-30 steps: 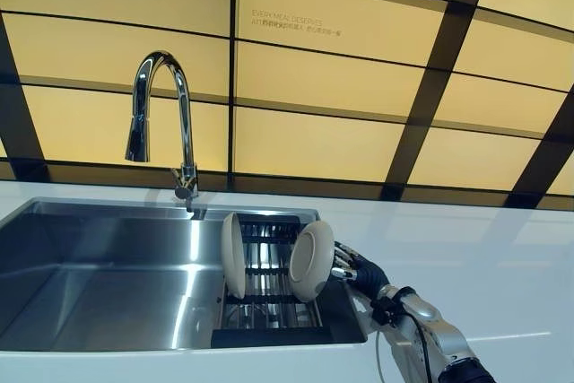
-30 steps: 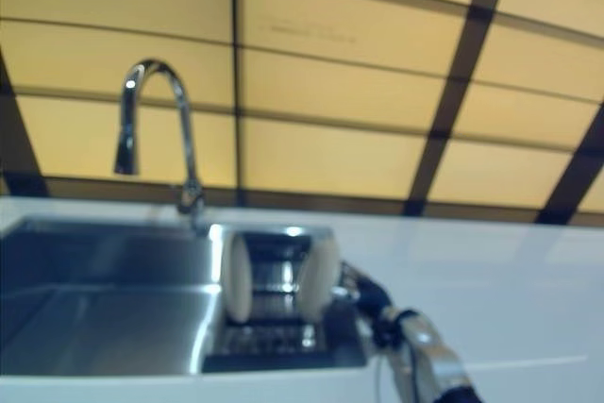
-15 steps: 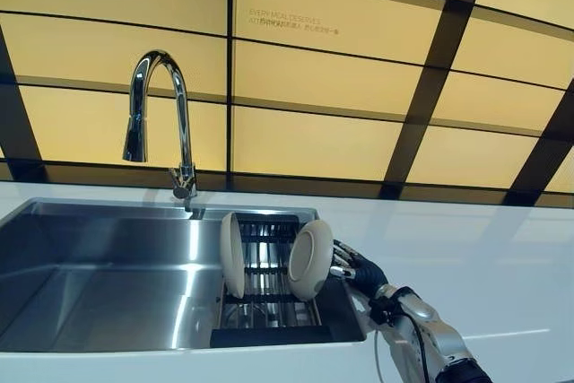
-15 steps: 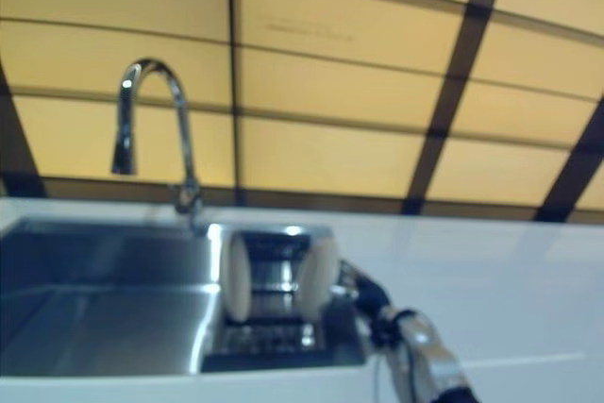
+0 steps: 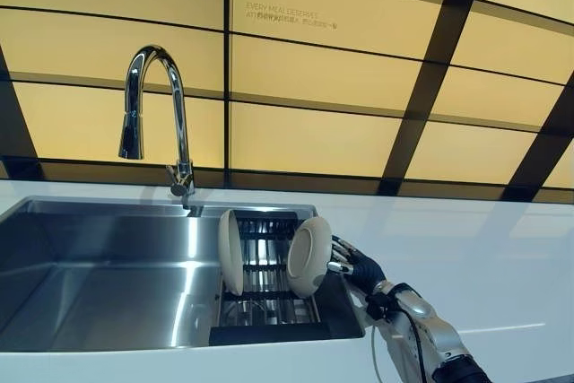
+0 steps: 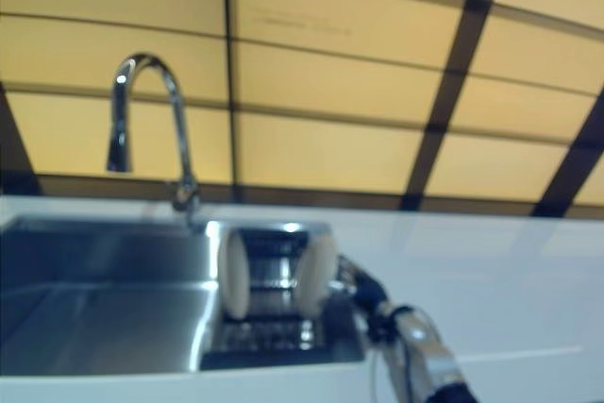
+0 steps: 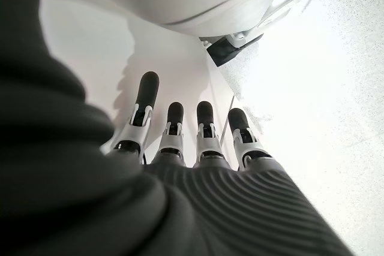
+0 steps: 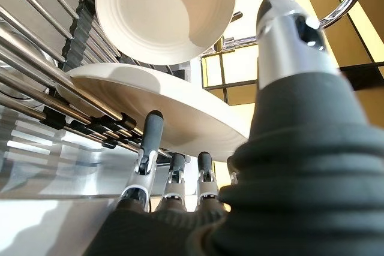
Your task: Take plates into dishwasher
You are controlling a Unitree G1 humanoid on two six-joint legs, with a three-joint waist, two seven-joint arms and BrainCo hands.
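Two cream plates stand on edge in a dark drying rack [image 5: 269,302] that sits in the right end of a steel sink [image 5: 99,275]. Taking the rack as the landmark, the near plate [image 5: 308,257] stands at its right side and the far plate [image 5: 231,252] at its left, the two well apart with bare rack bars between them; each is upright or close to it, its flat faces turned left and right, so the rim runs up and down and front to back. The right robot hand [image 5: 352,264] is just beside the near plate on the side away from the rack's middle, so the plate lies directly to the hand's left. In the right wrist view the near plate [image 8: 162,109] is not yet between the straight fingers [image 8: 151,133] and the thumb [image 8: 288,34], both still on its outer side; the hand looks released rather than clenched, and whether any finger touches the plate cannot be told. The left robot hand [image 7: 180,142] shows only in its own wrist view, fingers straight and holding nothing, away from the rack. The right hand is plainly the nearer one, and closing it across the plate's thickness looks like the move in hand. Behind the sink stands a curved tap [image 5: 152,114], and the white desk [image 5: 466,257] stretches to the rack's right. No dishwasher is in view.
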